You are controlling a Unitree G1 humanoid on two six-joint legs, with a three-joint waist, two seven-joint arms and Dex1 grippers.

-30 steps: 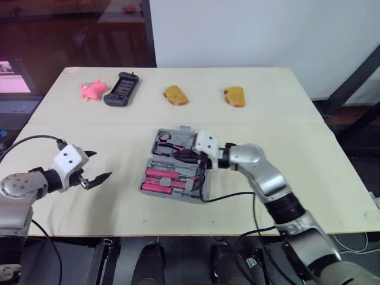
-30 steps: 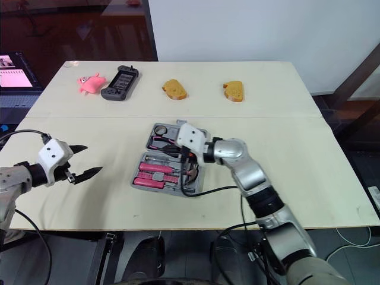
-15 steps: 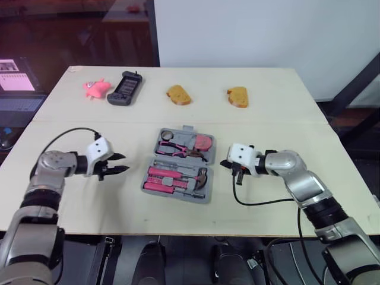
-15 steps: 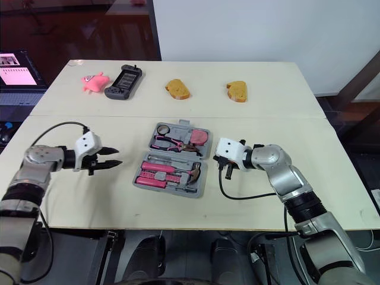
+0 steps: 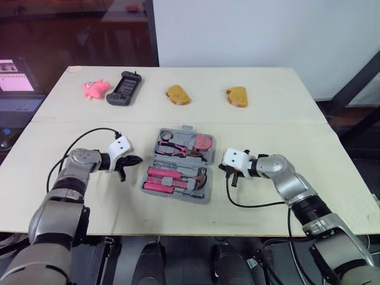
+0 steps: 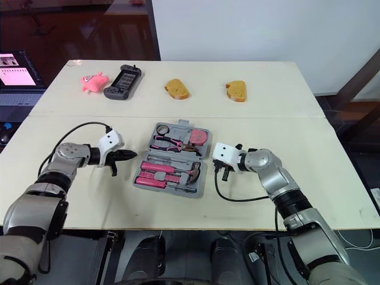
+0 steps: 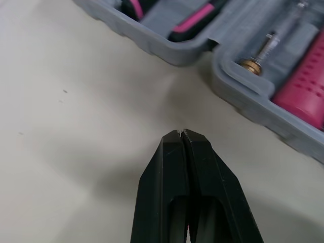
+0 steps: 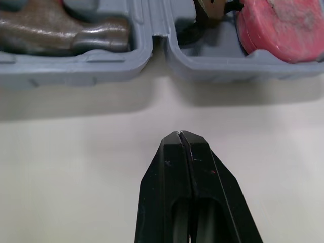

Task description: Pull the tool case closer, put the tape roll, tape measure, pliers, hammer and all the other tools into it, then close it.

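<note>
The grey tool case (image 5: pixel 180 189) lies open flat at the middle of the table, both halves holding tools. Its far half carries the pliers (image 5: pixel 176 148), a tape roll (image 5: pixel 165 136) and the pink tape measure (image 5: pixel 203 142). Its near half holds pink-handled tools (image 5: pixel 163 174) and the hammer (image 5: pixel 200 177). My left gripper (image 5: pixel 134 160) is shut and empty, just off the case's left side, apart from it. My right gripper (image 5: pixel 224 167) is shut and empty, close to the case's right side near the hinge (image 8: pixel 158 39). The hammer head (image 8: pixel 61 28) and tape measure (image 8: pixel 283 25) lie ahead of it.
Along the far side of the table lie a pink toy (image 5: pixel 94 88), a black handheld device (image 5: pixel 123 88) and two bread-like pieces (image 5: pixel 177 94) (image 5: pixel 236 96). A laptop (image 5: pixel 18 83) stands off the table's left. Black cables trail from both wrists over the table.
My left gripper has shut and moved right, up to the case's left side. My right gripper has drawn back out of the case to its right side, staying shut.
</note>
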